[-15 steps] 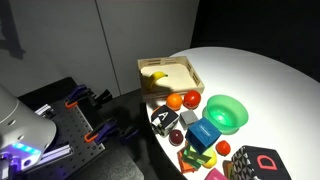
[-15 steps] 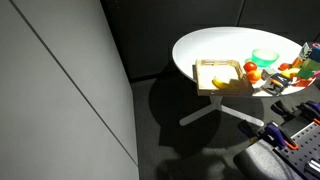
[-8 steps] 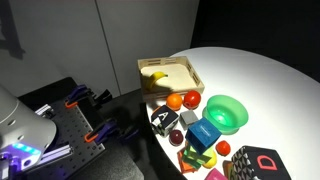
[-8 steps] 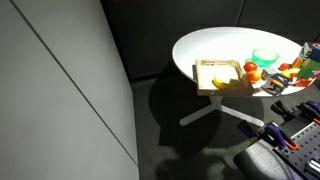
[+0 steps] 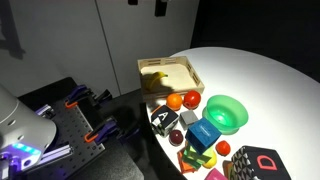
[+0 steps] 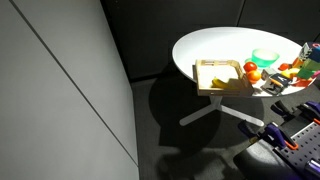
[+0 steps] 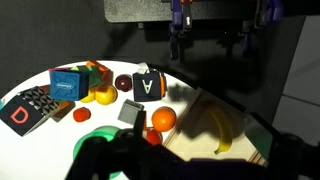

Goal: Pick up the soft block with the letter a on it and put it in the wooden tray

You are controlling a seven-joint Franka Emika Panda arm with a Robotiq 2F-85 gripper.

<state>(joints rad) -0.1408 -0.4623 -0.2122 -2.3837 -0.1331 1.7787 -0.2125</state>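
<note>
Overhead, the gripper (image 7: 212, 42) hangs above the table (image 5: 250, 70) with its two fingers spread wide and nothing between them; it touches no object. The soft block (image 7: 148, 86) sits on the table outside the wooden tray (image 5: 180, 71), near the tray but not touching it. In the wrist view it shows a black face with a white letter A. An orange (image 5: 175, 101) lies just beside the tray's rim, between the tray and the block, with a red fruit (image 5: 191, 98) next to it. Inside the tray lies a banana (image 5: 155, 75), close to one rim. The green bowl (image 5: 226, 112) stands near the tray, past the red fruit. The blue cube (image 5: 203, 134) and the black block with a red D (image 5: 262, 163) lie well apart from the tray, farther from it than the soft block.
</note>
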